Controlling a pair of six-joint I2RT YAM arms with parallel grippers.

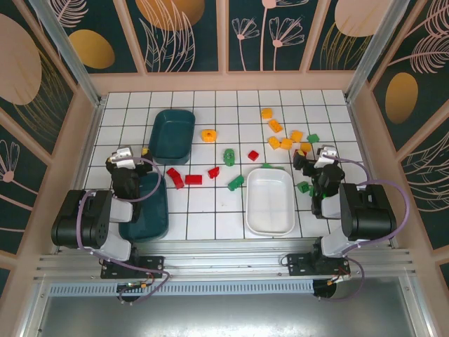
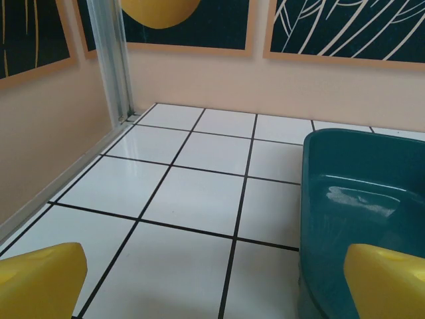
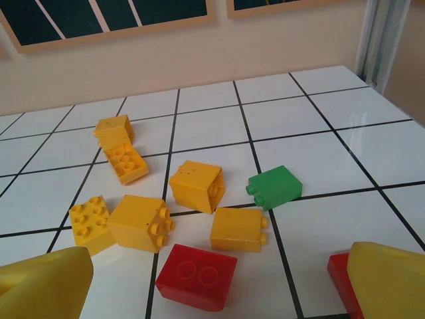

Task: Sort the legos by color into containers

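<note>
The legos are small studded plastic bricks in red, green and orange-yellow, all lying loose on the white tiled surface (image 1: 210,214) outside the trays. From above, the orange-yellow bricks (image 1: 286,143) cluster in the upper right of the frame. One stray orange piece (image 1: 208,135) sits just right of the upper teal tray (image 1: 172,133). The red bricks (image 1: 193,179) string across the middle, between the lower teal tray (image 1: 156,210) at lower left and the white tray (image 1: 270,203) at lower centre-right. The green bricks (image 1: 236,183) are scattered about the white tray and near the orange cluster.

The right gripper (image 3: 219,282) has its jaws spread wide with nothing held, its yellow fingertips (image 3: 43,286) in the bottom corners of the wrist view. Between them lies a red brick (image 3: 197,276) with two round studs facing up. Beyond it are several orange-yellow blocks tipped on their sides and one green brick (image 3: 275,187) right of centre. A second red piece (image 3: 340,279) is half hidden behind the right-hand fingertip, so its shape is unclear.

The left gripper (image 2: 212,289) is likewise wide open and empty, over bare tile. The glossy wall of the upper teal tray rises at the right of its wrist view.
</note>
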